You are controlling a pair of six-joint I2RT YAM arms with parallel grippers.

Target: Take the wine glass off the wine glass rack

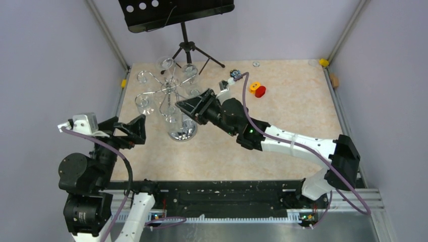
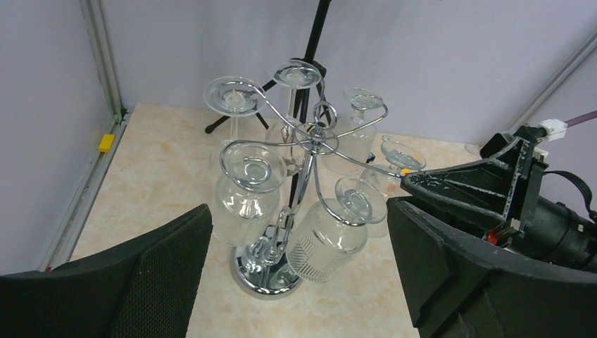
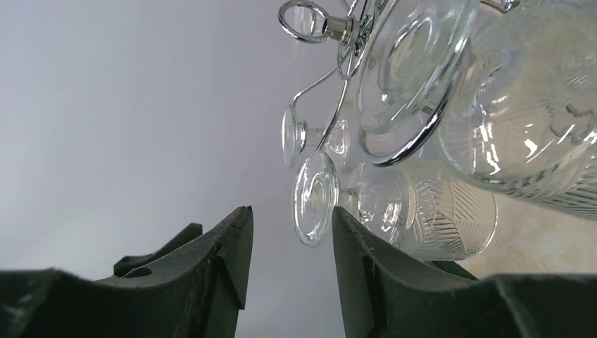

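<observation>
Right pincer point(image 3: 290, 227), black, two-fingered: jaws parted, nothing held, fingertips at the right side of the rack.

Wine glass point(image 3: 422, 211), clear, with cut-pattern bowl: hung upside down on the rack, its round foot just beside one fingertip of the right pincer. Whether the two touch cannot be told.

Wine glass rack point(image 2: 266, 276), shiny chrome wire, round mirrored base, thin central post, curled loop arms spreading from the top: stands upright on the bench. Further clear stemmed glasses point(image 2: 248, 184) hang by their feet from the other loops, all around the post.

Left pincer point(image 1: 132, 129), black, two-fingered: jaws spread wide, empty, to the left of the rack base and apart from it, facing the rack.

Bench point(image 1: 292, 111), beige marbled top: carries the rack.

Music stand point(image 1: 185, 46), black, tripod legs, perforated desk: directly behind the rack.

Small red block point(image 1: 260, 92) with an orange-yellow piece point(image 1: 255, 85) touching it: to the right of the rack, well apart from it.
</observation>
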